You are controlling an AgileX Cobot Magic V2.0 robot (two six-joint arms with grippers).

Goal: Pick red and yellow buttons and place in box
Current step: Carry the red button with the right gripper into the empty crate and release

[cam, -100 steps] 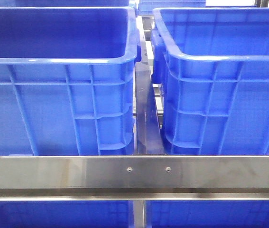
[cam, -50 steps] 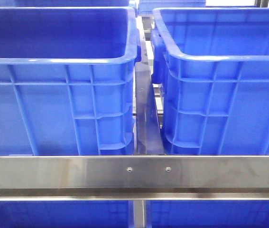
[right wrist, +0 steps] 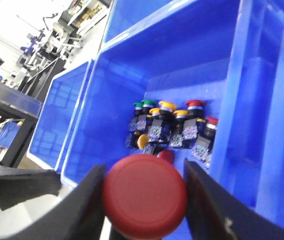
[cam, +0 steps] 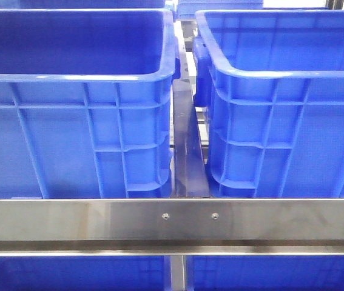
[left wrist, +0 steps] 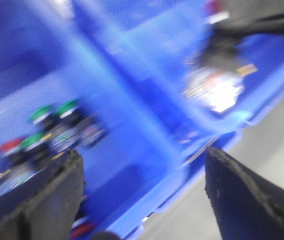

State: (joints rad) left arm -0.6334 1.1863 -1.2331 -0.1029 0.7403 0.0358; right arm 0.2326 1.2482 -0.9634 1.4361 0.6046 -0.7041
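Left crate [cam: 68,121]: you see only its ribbed outer wall and part of the bare inner wall from the front; its floor is hidden.

Left gripper [left wrist: 142,195]: jaws wide, nothing between the dark fingers [left wrist: 242,195]. The wrist picture is smeared, so you can make out only a blurred heap of green- and red-capped buttons [left wrist: 46,135] on a blue crate floor.

Steel rail [cam: 172,221]: runs across the near front, below both crates.

Right crate [cam: 287,121]: neither arm shows in the front view.

Right gripper [right wrist: 144,200]: jaws closed on a red button [right wrist: 144,196], cap facing the camera. Beyond it, a cluster of buttons [right wrist: 172,130] with green, yellow and red caps lies on a crate floor against a wall.

Step in hand, as you may judge: carry of one red button, pick apparently done. Next you need the target box located, which these pictures do not identify, then a release above it.
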